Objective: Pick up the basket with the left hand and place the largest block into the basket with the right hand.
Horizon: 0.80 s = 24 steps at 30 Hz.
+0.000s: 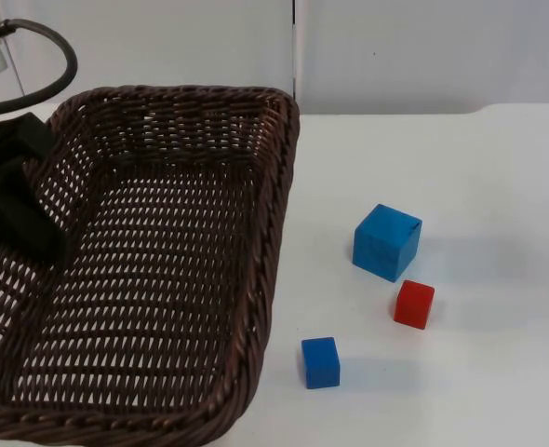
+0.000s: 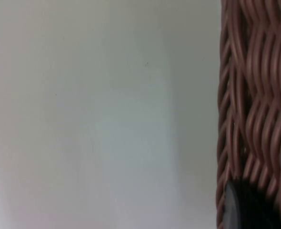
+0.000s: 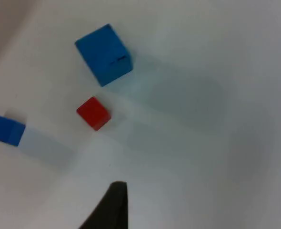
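likely light and rigid: large blue block, beside basket; best pinched across flat sides. left gripper clamped on basket; right gripper jaws: cannot tell.

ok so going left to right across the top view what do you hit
left gripper at the basket's left wall → basket → small blue block → large blue block → red block, all three blocks on the white table.
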Each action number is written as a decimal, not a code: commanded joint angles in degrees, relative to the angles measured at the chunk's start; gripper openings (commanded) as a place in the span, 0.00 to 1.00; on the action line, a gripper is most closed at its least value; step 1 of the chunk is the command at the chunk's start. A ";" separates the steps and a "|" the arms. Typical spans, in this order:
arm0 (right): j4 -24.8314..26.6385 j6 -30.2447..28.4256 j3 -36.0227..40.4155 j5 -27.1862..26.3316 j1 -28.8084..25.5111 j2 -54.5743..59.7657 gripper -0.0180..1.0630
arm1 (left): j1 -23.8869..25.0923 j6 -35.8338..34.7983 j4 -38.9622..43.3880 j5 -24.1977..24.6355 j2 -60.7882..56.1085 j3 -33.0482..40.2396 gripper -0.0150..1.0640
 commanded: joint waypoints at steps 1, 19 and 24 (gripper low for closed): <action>0.19 -1.59 -0.48 -3.87 2.94 4.68 0.99 | -0.12 0.21 -1.29 0.68 -0.81 -0.19 0.01; 0.83 -10.03 -16.93 -4.25 10.45 30.37 0.99 | -0.12 0.21 -1.29 0.36 -0.81 -0.19 0.01; 5.11 -17.01 -23.69 -3.21 10.45 37.27 0.99 | -0.12 0.21 -1.29 0.22 -0.81 -0.19 0.01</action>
